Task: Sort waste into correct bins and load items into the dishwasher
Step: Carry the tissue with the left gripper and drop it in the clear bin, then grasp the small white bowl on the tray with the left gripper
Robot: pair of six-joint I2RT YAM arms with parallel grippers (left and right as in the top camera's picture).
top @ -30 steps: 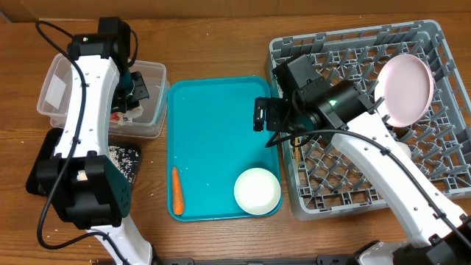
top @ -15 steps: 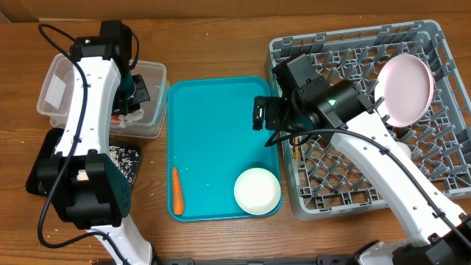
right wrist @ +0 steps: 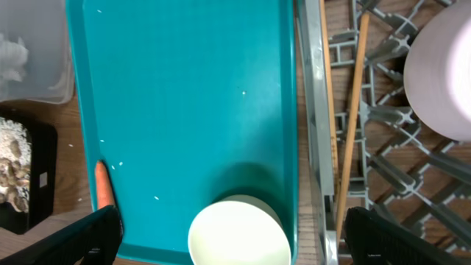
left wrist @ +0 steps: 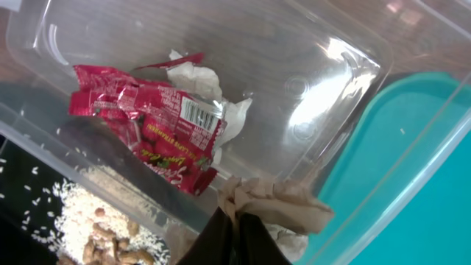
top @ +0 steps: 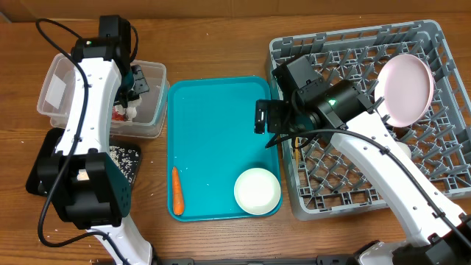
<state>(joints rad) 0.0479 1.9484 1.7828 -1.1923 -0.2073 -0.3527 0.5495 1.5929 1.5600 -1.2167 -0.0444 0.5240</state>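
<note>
Hovering over the wooden table (top: 221,37), left fingers (left wrist: 254,243) pinch a napkin (left wrist: 283,210), right fingers (right wrist: 88,235) gape.

Glossy plastic tub (left wrist: 324,81), shiny wrapper (left wrist: 147,121), paper napkin (left wrist: 276,206)

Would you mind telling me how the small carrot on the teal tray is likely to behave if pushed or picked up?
The carrot looks slim and tapered, so a sideways push would probably roll it in a curve across the smooth teal tray. It lies straight, so it is likely stiff when pinched. Being small, it is probably light.
</note>
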